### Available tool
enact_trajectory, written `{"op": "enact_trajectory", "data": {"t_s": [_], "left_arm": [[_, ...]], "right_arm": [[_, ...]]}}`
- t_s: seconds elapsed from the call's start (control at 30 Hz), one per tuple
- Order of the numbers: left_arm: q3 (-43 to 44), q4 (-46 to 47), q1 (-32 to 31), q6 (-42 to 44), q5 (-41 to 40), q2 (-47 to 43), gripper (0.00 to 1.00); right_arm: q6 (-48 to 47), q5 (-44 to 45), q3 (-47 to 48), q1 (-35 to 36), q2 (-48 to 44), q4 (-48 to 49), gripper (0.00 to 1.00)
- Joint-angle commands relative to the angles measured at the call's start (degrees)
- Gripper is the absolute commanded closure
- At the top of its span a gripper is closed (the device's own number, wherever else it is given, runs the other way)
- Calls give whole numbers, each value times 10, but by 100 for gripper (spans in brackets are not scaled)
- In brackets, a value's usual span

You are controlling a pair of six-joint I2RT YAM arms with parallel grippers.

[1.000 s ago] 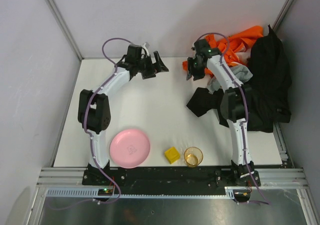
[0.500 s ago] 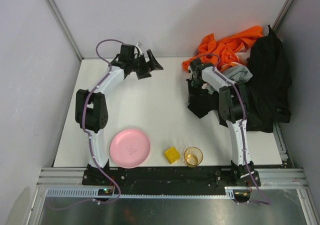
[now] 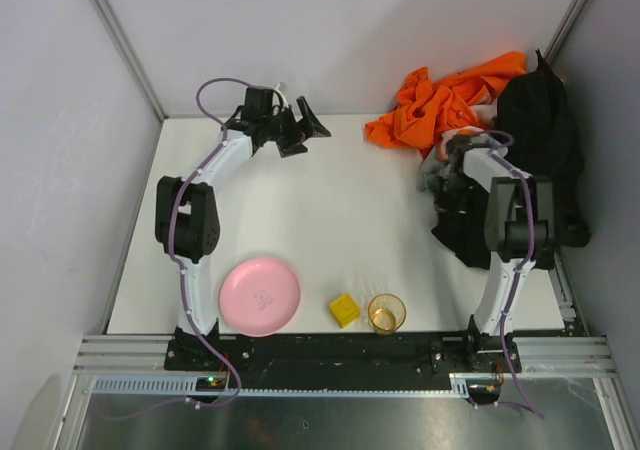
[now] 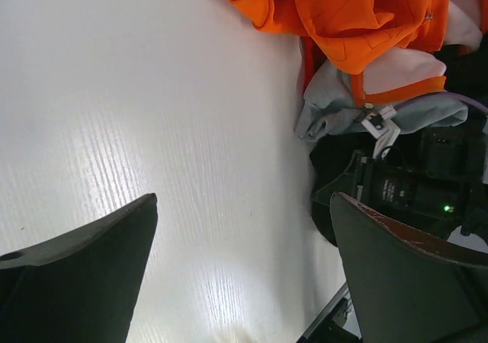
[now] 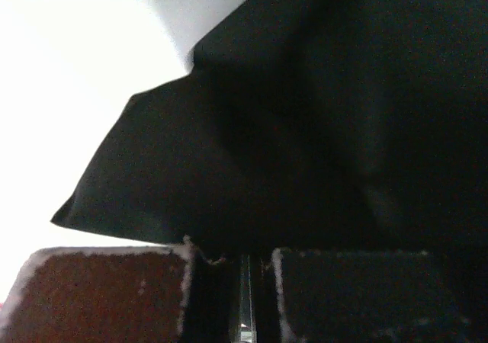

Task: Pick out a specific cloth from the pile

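The pile lies at the back right: a bright orange garment (image 3: pixel 440 105) (image 4: pixel 343 15), a large black garment (image 3: pixel 535 160) and a small grey cloth (image 4: pixel 335 103). The plain red cloth does not show in any view. My right gripper (image 3: pixel 446 192) (image 5: pixel 242 259) is at the pile's left edge, shut on a fold of the black garment (image 5: pixel 305 114), which fills its view. My left gripper (image 3: pixel 305 130) (image 4: pixel 244 206) is open and empty above bare table at the back middle, facing the pile.
A pink plate (image 3: pixel 260 295), a yellow block (image 3: pixel 345 310) and an amber cup (image 3: pixel 386 313) sit along the near edge. Walls close in the table at the back and on both sides.
My right gripper has swung from the orange garment to the right, dragging the black flap back toward the pile. The orange garment has settled at the back. The left gripper barely moved.
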Motion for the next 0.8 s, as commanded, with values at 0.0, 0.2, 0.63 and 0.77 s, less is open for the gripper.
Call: {"op": "enact_trajectory", "data": {"t_s": [0.0, 0.2, 0.63, 0.77], "left_arm": [[43, 4, -21, -21, 22, 26, 0], [84, 5, -51, -39, 34, 72, 0], [124, 6, -86, -62, 36, 114, 0], [125, 5, -91, -70, 36, 123, 0]], "right_arm": [[-8, 68, -20, -90, -70, -11, 94], [-16, 52, 18, -127, -85, -9, 79], [37, -24, 196, -143, 55, 27, 17], [58, -53, 282, -149, 113, 19, 12]]}}
